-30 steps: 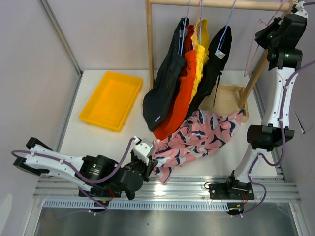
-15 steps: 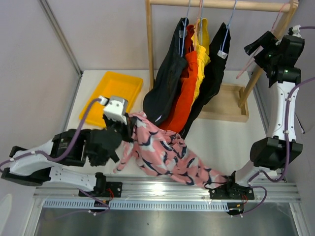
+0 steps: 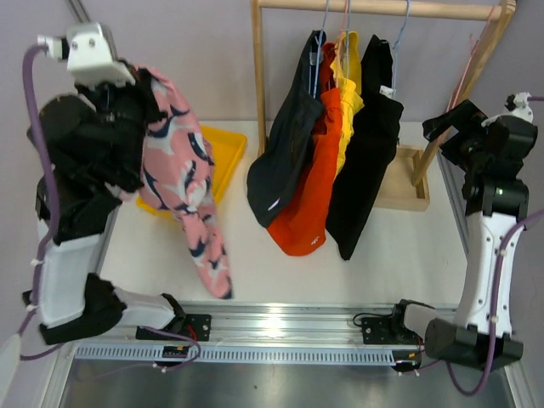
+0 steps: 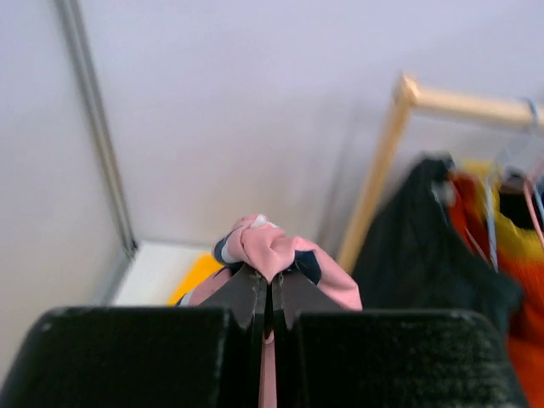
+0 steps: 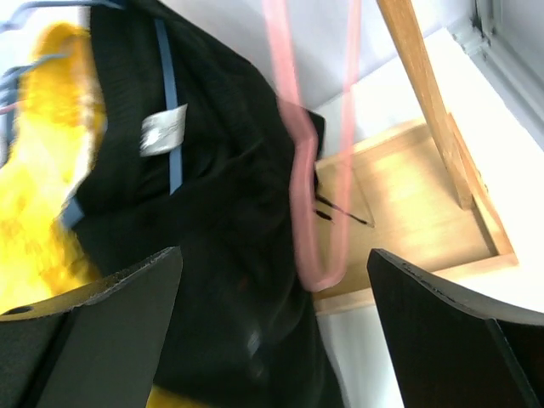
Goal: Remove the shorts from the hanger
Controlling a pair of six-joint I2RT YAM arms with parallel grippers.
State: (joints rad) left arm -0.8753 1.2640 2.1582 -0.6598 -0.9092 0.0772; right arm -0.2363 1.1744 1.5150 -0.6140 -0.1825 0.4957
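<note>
From above, we see the left arm reared up tall at the left edge of the bench (image 3: 382,263), its upper link standing nearly upright and the wrist bent over at the top. Its left claw (image 3: 138,87) is clenched on one end of the pink printed shorts (image 3: 183,187), which hang from it in a long drape over the near corner of the yellow tray (image 3: 225,153), the lower end dangling above the bench. The right arm stands upright on the right side, elbow high, with the right claw (image 3: 444,126) turned toward the wooden rack (image 3: 257,76). On the rack's rail hang the dark slate grey shorts (image 3: 285,153), the orange-red shorts (image 3: 310,195), the yellow shorts (image 3: 347,85) and the black shorts (image 3: 370,161), crowded together, and a bare pink hanger (image 3: 466,76) hangs at the rail's right end. In the left wrist view, the claw (image 4: 270,297) has its jaws pressed together on a bunched fold of the pink shorts (image 4: 263,246), with the rack behind and to the right. In the right wrist view, the claw (image 5: 274,255) is released, its fingers (image 5: 102,297) spread wide with nothing between them. Ahead of it the pink hanger (image 5: 306,195) hangs blurred in front of the black shorts (image 5: 212,212) and the rack's wooden base (image 5: 408,212).
</note>
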